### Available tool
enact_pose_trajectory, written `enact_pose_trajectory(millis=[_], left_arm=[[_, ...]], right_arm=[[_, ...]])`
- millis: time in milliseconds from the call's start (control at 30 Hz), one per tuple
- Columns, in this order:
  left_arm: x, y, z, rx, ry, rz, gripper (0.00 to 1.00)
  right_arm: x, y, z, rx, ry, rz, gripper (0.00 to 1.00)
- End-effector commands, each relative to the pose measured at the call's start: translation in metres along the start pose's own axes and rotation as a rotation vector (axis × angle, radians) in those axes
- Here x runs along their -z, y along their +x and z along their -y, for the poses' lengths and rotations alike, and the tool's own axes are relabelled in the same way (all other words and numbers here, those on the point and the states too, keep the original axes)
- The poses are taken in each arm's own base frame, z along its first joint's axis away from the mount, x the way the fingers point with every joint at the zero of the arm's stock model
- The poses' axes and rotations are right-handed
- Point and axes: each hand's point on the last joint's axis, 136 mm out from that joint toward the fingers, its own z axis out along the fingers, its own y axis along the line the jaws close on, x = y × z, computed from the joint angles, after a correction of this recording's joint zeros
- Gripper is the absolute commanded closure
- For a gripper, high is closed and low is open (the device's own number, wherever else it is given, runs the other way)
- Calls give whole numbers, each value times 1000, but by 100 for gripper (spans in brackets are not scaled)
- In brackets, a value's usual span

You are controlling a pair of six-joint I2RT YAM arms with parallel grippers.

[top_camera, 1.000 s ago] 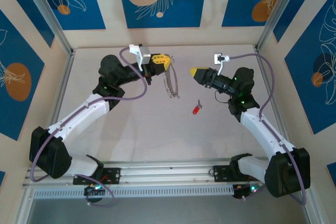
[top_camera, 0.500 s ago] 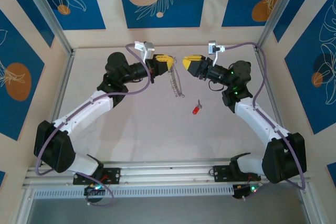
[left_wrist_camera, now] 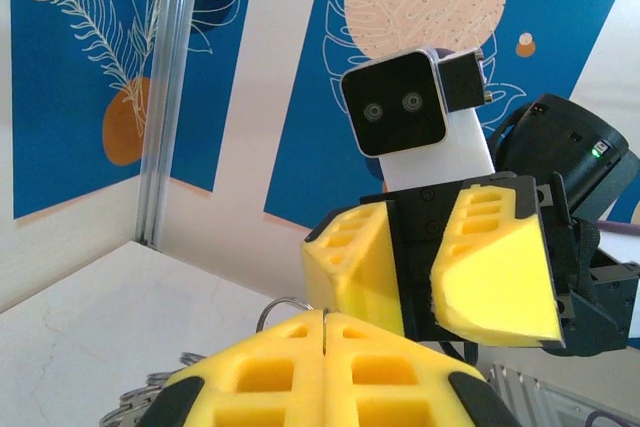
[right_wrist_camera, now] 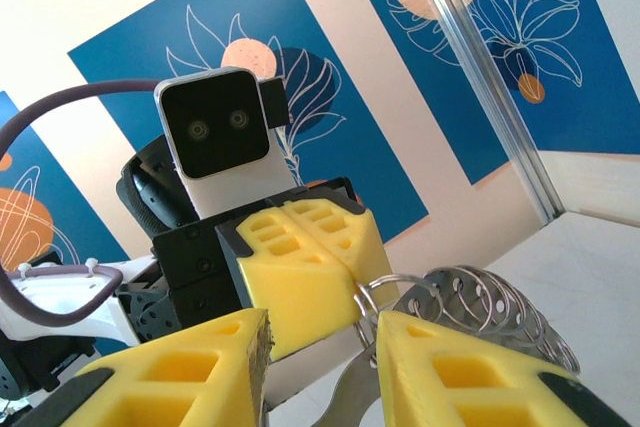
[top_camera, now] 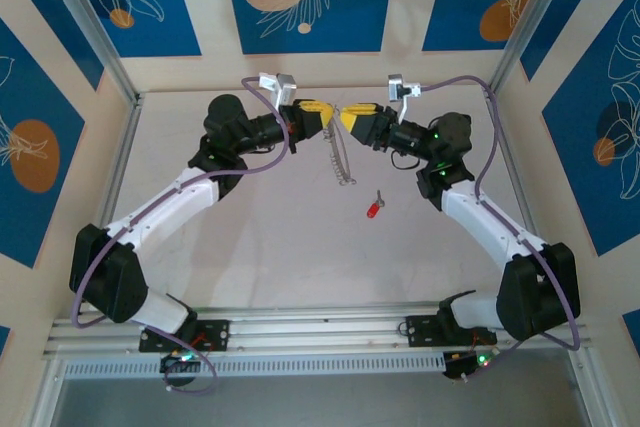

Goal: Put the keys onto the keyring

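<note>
Step, second hold: keyring [top_camera: 344,159] hung from left gripper [top_camera: 318,115], jaws clamped on it; right gripper [top_camera: 352,119], jaws apart about its top ring, apparently needed closing; key [top_camera: 374,209] lay unthreaded on table [top_camera: 250,247].

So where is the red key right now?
In the top view the red key lies flat on the table, right of centre, a little right of the dangling keyring's lower end.

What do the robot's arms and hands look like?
The left arm and right arm have white shells with black joints, each trailed by a purple cable. The left hand and right hand have chunky yellow ribbed fingers on black mounts, with a white boxy camera above. Small green lights glow on the right arm.
</note>
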Motion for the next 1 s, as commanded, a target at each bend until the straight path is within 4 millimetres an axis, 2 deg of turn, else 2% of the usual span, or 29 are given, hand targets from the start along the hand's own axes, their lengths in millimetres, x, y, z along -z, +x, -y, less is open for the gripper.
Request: enact_pose_trajectory(millis=[0,333,600,833,967], left_arm=[[-3,-21,15,-30,46,38,100],[-2,-24,18,-30,56,38,100],[-3,-27,20,-22,75,42,100],[-4,-26,21,-14,84,37,100],[-5,-24,21,-9,91,32,100]], right_arm=[[-6,-10,-11,37,-43,13,66],[-3,-8,-1,22,-16,20,68],[-9,-3,1,9,-37,-3,68],[-10,-4,1,14,-43,-3,81],[-10,-6,-1,22,-46,2,82]])
